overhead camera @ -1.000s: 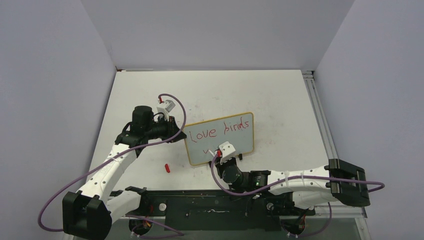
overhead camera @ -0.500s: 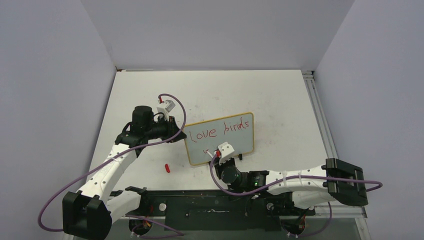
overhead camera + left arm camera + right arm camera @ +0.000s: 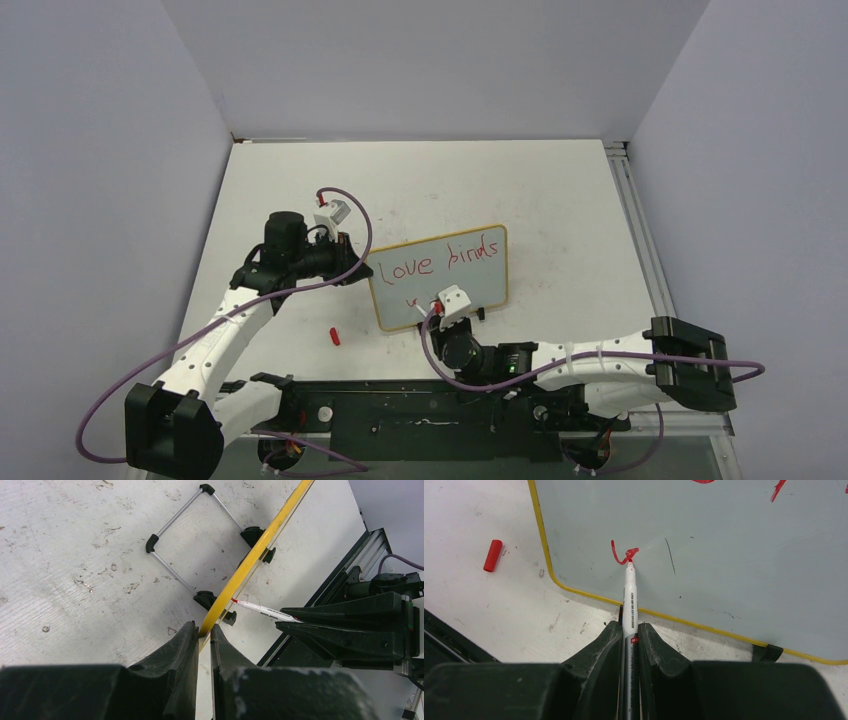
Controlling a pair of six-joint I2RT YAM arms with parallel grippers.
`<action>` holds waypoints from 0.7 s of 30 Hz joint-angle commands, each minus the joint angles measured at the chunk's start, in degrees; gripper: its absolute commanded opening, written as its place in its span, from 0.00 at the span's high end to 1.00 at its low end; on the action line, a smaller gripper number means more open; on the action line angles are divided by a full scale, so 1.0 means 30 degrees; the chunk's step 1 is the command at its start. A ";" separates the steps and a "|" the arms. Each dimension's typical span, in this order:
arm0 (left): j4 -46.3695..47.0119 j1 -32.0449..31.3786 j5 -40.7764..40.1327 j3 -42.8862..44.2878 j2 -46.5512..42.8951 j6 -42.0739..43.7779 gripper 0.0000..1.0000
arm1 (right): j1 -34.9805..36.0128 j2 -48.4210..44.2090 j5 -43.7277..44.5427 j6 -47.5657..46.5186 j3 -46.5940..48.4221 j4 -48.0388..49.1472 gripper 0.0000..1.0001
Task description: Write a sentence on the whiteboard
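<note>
Your right gripper (image 3: 629,628) is clamped tight on the marker (image 3: 629,592), its tip on the board (image 3: 485,285). Over the last second it slid a touch toward 9 o'clock, and a small red hook (image 3: 622,555) now shows under "love". I judge from this that the sentence (image 3: 440,260) has its second line barely begun. Your left gripper (image 3: 202,630) has not moved and is pinched closed on the board's 9 o'clock edge. The board stands mid-table, and the cap (image 3: 336,336) lies at its 8 o'clock.
</note>
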 commanded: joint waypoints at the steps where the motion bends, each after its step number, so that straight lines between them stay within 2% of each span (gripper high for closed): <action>1: 0.0454 -0.0018 -0.0163 0.0368 -0.0273 -0.0019 0.90 | 0.0200 -0.0478 0.1087 0.0798 -0.0199 -0.0447 0.95; 21: 0.0306 -0.0106 -0.0457 0.0342 -0.0306 -0.0020 0.90 | 0.0898 -0.3735 0.1744 -0.0029 -0.0248 -0.0752 0.95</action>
